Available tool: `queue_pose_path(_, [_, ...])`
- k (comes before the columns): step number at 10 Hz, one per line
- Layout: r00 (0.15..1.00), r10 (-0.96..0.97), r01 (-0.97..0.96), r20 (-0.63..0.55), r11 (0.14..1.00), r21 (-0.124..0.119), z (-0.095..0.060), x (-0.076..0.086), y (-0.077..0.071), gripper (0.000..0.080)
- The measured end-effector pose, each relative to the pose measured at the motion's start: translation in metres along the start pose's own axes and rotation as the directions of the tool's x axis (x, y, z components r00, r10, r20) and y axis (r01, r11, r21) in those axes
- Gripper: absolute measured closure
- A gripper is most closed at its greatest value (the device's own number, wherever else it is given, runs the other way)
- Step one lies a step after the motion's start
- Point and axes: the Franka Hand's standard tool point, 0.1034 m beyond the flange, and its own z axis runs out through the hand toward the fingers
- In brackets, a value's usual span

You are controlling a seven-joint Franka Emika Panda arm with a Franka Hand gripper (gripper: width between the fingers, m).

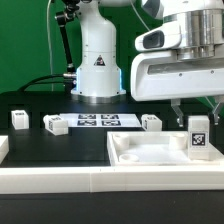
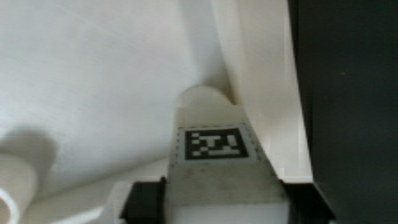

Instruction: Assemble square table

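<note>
My gripper (image 1: 197, 116) is shut on a white block leg (image 1: 198, 137) with a black-and-white tag and holds it upright over the corner of the square tabletop (image 1: 140, 156) at the exterior view's right. In the wrist view the leg (image 2: 217, 140) sits between my black fingers (image 2: 146, 200), its far end against the tabletop's raised rim (image 2: 263, 70); whether it touches I cannot tell. Three more legs lie on the black table: two at the exterior view's left (image 1: 19, 120) (image 1: 54, 124) and one near the middle (image 1: 152, 122).
The marker board (image 1: 97, 121) lies behind the tabletop, before the robot base (image 1: 98, 70). A long low white border wall (image 1: 60, 178) runs along the front. A rounded white bump (image 2: 18, 170) shows on the slab in the wrist view.
</note>
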Motion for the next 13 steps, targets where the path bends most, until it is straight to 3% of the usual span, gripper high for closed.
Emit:
queue_pose_path(3, [0.94, 0.341, -0.341, 0.018, 0.94, 0.022, 0.0002, 0.0037, -0.0014, 0.0509])
queue_pose_path(6, [0.803, 0.596, -0.596, 0.034, 0.803, 0.014, 0.0017, 0.0, -0.0055, 0.0509])
queue_pose_path(9, [0.702, 0.711, -0.712, 0.045, 0.702, 0.014, 0.0017, -0.0009, -0.0076, 0.0509])
queue_pose_path(10, [0.717, 0.695, -0.696, 0.045, 0.718, 0.015, 0.0018, -0.001, -0.0074, 0.0509])
queue_pose_path(11, [0.719, 0.694, -0.695, 0.045, 0.719, 0.015, 0.0019, -0.0012, -0.0076, 0.0426])
queue_pose_path(12, [0.748, 0.663, -0.664, 0.045, 0.748, 0.016, 0.0019, -0.0012, -0.0076, 0.0277])
queue_pose_path(13, [0.791, 0.609, -0.609, 0.056, 0.793, -0.011, 0.0018, -0.0055, -0.0093, 0.0277])
